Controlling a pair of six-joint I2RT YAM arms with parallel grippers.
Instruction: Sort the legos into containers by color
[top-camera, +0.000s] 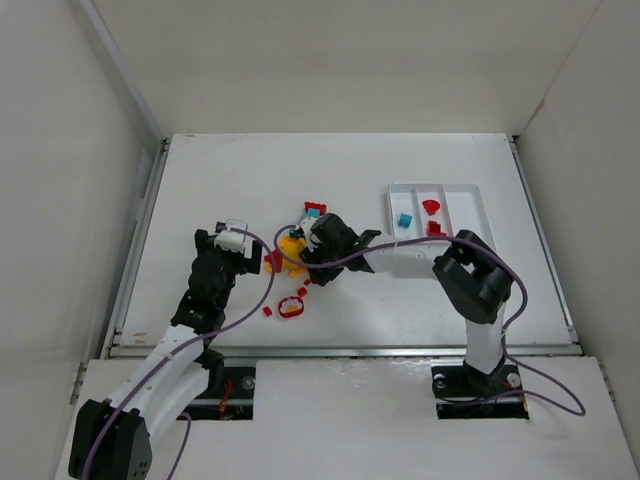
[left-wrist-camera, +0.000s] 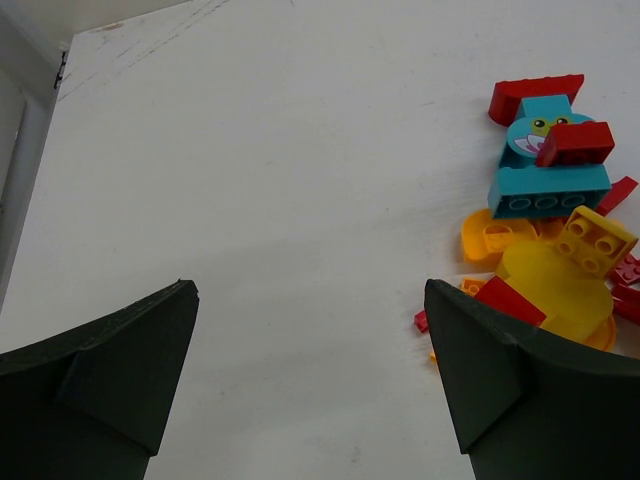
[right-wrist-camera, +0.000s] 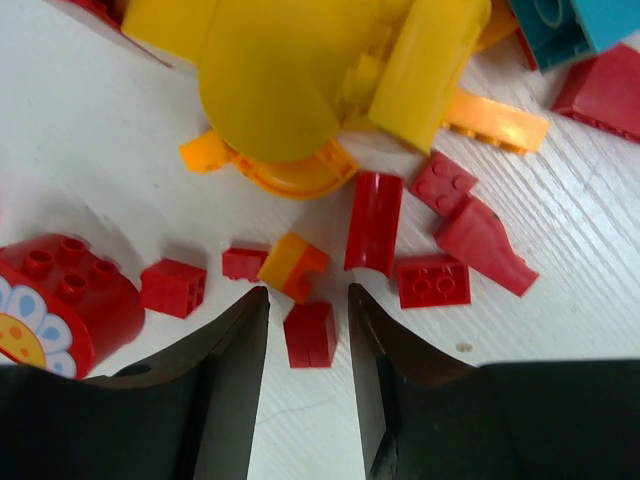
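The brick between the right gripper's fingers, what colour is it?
The brick is red, clearest in the right wrist view.

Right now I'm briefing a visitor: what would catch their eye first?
A bright pile of red, yellow, orange and teal bricks sits mid-table. The right tool hangs open over it, a small red brick between its fingers. The white tray, far right, holds a teal piece and red pieces.

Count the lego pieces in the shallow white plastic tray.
3. One teal-blue brick in the left compartment of the white plastic tray; in the middle compartment, a far red piece and a near red piece. The right arm overlaps its near edge, so another may be hidden.
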